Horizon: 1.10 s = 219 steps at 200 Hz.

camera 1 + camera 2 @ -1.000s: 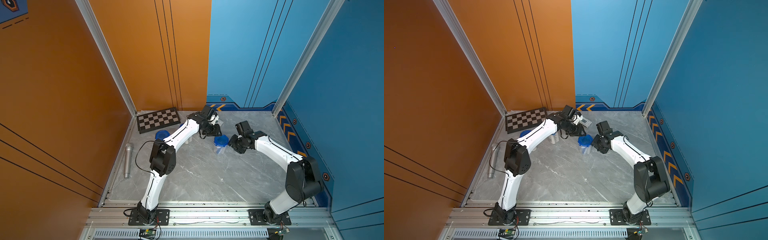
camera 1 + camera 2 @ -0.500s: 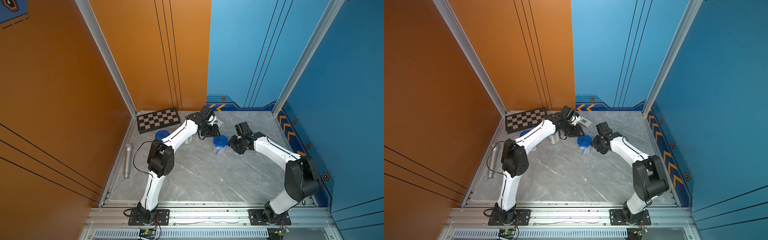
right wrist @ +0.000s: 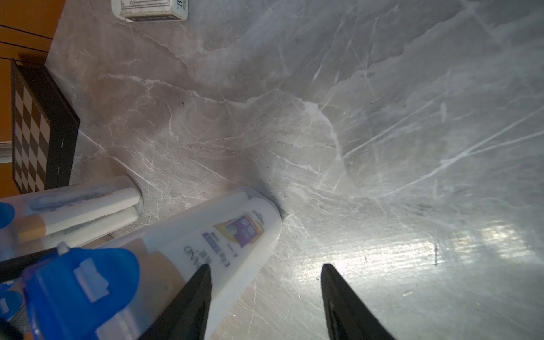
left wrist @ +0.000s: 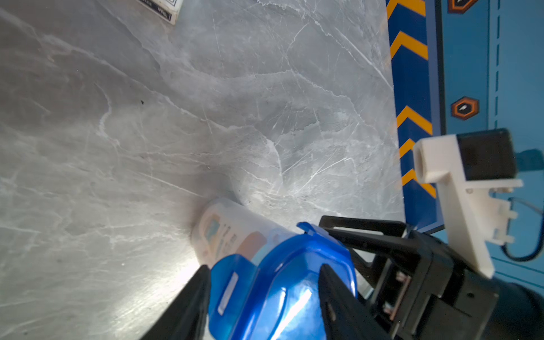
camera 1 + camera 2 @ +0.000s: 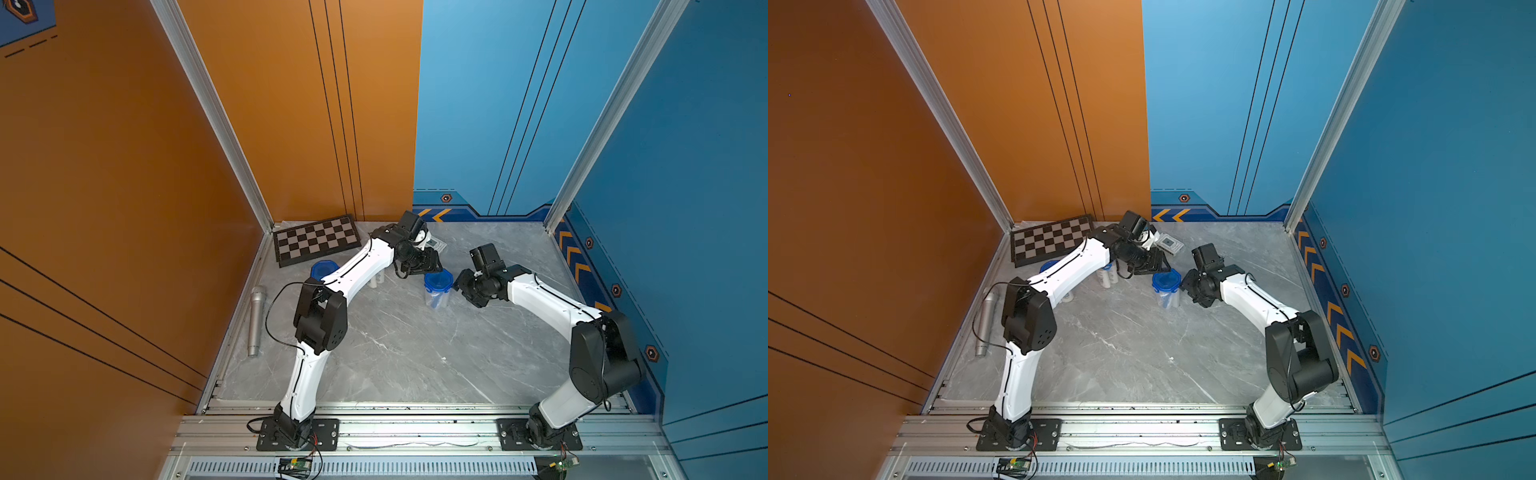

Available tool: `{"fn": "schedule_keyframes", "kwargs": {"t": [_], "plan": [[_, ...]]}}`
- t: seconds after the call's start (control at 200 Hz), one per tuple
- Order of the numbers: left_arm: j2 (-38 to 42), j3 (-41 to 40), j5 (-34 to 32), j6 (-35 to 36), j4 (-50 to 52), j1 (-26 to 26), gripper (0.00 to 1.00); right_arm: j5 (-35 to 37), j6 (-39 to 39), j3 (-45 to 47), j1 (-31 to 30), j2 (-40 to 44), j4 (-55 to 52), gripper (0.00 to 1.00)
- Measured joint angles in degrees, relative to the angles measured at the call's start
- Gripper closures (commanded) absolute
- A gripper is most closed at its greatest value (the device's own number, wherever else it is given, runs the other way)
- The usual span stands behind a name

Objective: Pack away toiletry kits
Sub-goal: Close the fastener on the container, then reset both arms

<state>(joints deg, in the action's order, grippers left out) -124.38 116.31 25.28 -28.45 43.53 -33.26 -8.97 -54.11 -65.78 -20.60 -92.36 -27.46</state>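
Note:
A tall clear cup (image 5: 437, 296) (image 5: 1168, 297) with a blue clip-tab lid (image 5: 438, 279) (image 5: 1166, 279) stands mid-table, a white tube visible through its wall. My left gripper (image 5: 428, 266) (image 4: 265, 297) hangs over the lid (image 4: 279, 288), open, one finger (image 4: 191, 303) beside a clip tab. My right gripper (image 5: 462, 286) (image 3: 265, 294) is open beside the cup (image 3: 223, 235), holding nothing. A second lidded cup (image 5: 323, 269) (image 3: 73, 212) stands partly hidden behind the left arm. Small white bottles (image 5: 376, 281) (image 5: 1106, 276) stand near it.
A chessboard (image 5: 316, 245) (image 3: 32, 132) lies at the back left. Behind the left gripper lies a flat white box (image 5: 1170, 243) (image 3: 150, 10). A grey microphone (image 5: 257, 320) lies along the left edge. Walls close in the table (image 5: 395, 353) on three sides.
The left gripper's jaws have spread apart over the lid. The right gripper's jaws have opened a little wider beside the cup. The cup has shifted slightly to the left.

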Motion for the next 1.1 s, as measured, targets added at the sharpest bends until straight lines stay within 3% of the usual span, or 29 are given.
{"fn": "schedule_keyframes", "kwargs": {"t": [0.36, 0.771, 0.901, 1.096], "plan": [[0.2, 0.1, 2.0, 0.3, 2.8, 0.6, 0.0, 2.3, 2.9, 1.0, 1.9, 7.8, -3.0, 0.18], [8.5, -1.7, 1.5, 3.0, 4.0, 1.5, 0.01, 5.2, 8.8, 1.2, 1.9, 10.6, -7.9, 0.12], [9.9, -2.4, -1.0, 4.7, 4.9, 1.5, 0.01, 5.7, 11.0, 1.1, 1.7, 11.3, -9.9, 0.0], [25.0, -14.7, -9.6, 7.7, 5.4, 4.7, 0.01, 12.5, 15.2, 1.1, 0.8, 19.7, -11.0, 0.0]]}}
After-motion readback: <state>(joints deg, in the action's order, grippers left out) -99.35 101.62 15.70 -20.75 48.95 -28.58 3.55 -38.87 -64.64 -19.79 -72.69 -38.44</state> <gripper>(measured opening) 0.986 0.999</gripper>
